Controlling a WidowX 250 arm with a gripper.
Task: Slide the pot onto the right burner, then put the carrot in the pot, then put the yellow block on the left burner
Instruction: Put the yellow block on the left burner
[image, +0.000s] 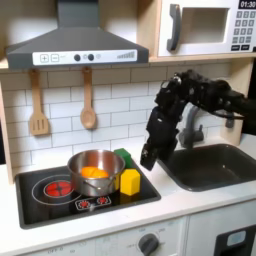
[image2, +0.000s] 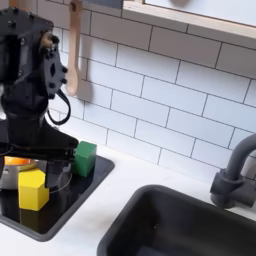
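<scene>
Right now the round shiny steel pot (image: 96, 171) sits low in the first exterior view, on the right burner of the glossy black cooktop (image: 40, 205), with the stubby orange carrot (image: 94, 173) inside; its long axis is too blurred to call. The small yellow block (image: 130, 182) rests just beside the pot, a green block (image: 122, 157) behind it. Left of the pot, the red-ringed left burner (image: 50, 189) lies bare. The black gripper (image: 148, 158) hangs mid-frame above the counter; whether it is clenched, I cannot tell. The second exterior view brings the dark sink (image2: 175, 225) into its lower right.
</scene>
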